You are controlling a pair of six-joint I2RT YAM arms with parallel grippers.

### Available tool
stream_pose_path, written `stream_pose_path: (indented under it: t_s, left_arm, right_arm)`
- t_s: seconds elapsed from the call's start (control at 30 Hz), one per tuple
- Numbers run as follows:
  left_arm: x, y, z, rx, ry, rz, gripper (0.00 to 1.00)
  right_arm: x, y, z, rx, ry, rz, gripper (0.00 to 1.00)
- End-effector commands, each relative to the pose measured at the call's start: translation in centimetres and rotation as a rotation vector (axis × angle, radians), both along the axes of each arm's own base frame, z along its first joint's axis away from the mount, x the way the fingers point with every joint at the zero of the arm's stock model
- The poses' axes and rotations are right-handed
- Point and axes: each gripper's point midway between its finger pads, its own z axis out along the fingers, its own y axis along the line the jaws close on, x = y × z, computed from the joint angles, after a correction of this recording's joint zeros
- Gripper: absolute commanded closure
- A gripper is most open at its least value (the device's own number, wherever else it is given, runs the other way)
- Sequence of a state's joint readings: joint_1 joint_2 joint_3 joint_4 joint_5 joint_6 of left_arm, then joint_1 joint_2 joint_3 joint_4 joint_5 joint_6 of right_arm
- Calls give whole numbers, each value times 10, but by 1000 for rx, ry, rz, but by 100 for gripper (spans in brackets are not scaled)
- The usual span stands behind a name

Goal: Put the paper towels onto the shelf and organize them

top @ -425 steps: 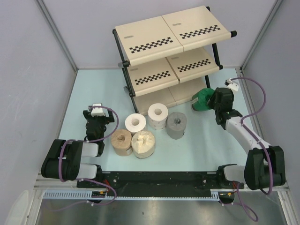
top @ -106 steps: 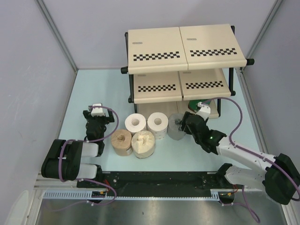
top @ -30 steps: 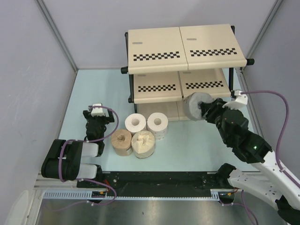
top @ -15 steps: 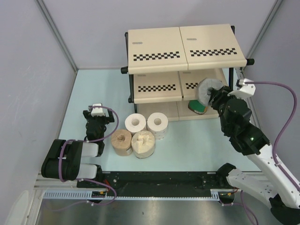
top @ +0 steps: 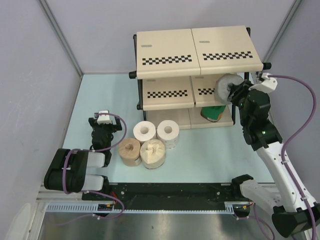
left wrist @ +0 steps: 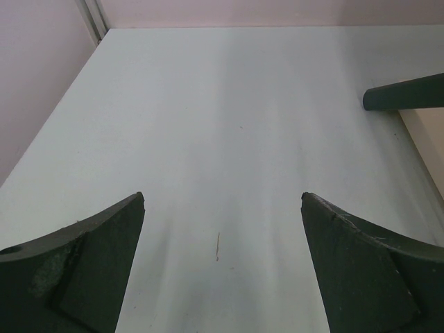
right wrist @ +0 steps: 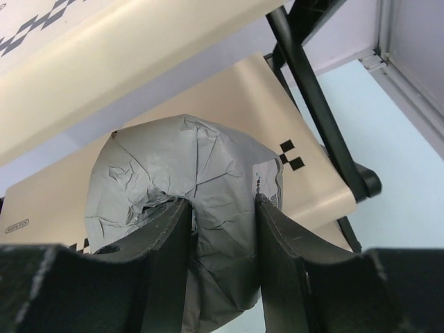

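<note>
Moved since the earlier views: the grey roll point(top: 227, 89), which stood on the table point(top: 210, 155) beside the white rolls, has been lifted by the right gripper point(top: 233, 93) and carried up to the right front corner of the middle tier. It is now on its side, one finger in the centre hole and one outside, the jaws part-closed and pinching the roll's wall; the right wrist view shows it under the top panel, but whether it rests on the tier cannot be told. Judgement: the second placement is near release, not complete. The shelf point(top: 170, 47) also sits squarer to the table edge than at the earliest view. Count of paper towels: six. One grey, in hand; one green roll point(top: 212, 113), lying on the bottom tier at its right end; four on the table before the shelf's left half, namely two white rolls point(top: 144, 131) point(top: 168, 131), one tan-brown roll point(top: 129, 150) and one cream roll point(top: 153, 151), grouped touching. One shelf, three tiers. The left gripper point(top: 103, 120) is parked near the left edge, jaws wide, empty.
</note>
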State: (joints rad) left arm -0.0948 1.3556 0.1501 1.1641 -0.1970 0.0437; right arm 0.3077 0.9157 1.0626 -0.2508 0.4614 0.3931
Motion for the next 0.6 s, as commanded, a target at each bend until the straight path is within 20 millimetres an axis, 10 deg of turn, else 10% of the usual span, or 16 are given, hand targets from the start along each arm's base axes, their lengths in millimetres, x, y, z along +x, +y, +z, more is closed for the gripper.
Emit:
stream_pose_path:
  t_s: [0.0, 0.57]
  left_arm:
    - [5, -3, 18, -13, -63, -16, 0]
    - [5, -2, 19, -12, -66, -15, 0]
  right_arm:
    - [9, 11, 52, 80, -165, 55, 69]
    - [42, 26, 32, 89, -127, 86, 68]
